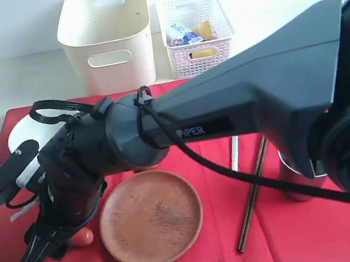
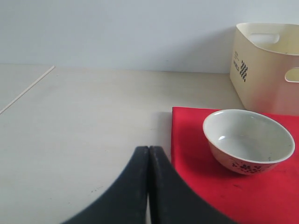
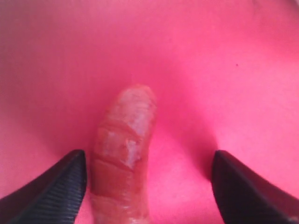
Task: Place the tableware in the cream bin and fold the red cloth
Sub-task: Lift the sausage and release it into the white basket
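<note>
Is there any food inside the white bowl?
No, the white bowl sitting on the red cloth shows only its bare, empty inside in the left wrist view.

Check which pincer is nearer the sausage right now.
Right. The right pincer, open, sits over the sausage on the red cloth, with a jaw on either side of it. The left pincer, shut, hangs over bare table off the cloth's edge, facing the white bowl.

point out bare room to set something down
Free: bare table left of the red cloth, beside the white bowl and cream bin. Crowded: between bowl and wooden plate, where the right end effector hangs open over the sausage.
</note>
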`<action>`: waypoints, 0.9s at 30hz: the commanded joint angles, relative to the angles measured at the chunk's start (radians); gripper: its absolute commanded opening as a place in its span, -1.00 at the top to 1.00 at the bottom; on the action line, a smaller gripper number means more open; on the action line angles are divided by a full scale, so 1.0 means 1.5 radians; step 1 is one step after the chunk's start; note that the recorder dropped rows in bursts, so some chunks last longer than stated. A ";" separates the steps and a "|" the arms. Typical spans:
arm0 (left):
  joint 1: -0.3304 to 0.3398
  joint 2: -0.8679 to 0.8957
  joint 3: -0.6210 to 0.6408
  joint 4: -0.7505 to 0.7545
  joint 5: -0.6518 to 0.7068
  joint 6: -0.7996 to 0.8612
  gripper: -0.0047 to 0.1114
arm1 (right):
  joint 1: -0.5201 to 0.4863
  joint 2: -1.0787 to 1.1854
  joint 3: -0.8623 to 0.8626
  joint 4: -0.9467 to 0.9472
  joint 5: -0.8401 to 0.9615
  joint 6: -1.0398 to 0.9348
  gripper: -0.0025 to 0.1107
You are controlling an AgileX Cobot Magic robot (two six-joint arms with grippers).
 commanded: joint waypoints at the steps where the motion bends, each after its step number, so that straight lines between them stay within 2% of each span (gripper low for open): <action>1: -0.004 -0.003 0.000 -0.002 -0.005 -0.005 0.90 | 0.000 0.001 -0.003 -0.003 -0.003 -0.029 -0.22; 14: -0.004 -0.003 0.000 -0.002 -0.005 -0.005 0.90 | 0.000 -0.057 -0.003 -0.008 0.029 -0.042 0.92; 19: -0.004 -0.003 0.000 -0.002 -0.005 -0.005 0.90 | 0.000 -0.088 -0.003 -0.031 0.068 -0.042 0.96; 27: -0.004 -0.003 0.000 -0.002 -0.005 -0.005 0.90 | 0.000 -0.133 -0.003 -0.071 0.064 -0.030 0.96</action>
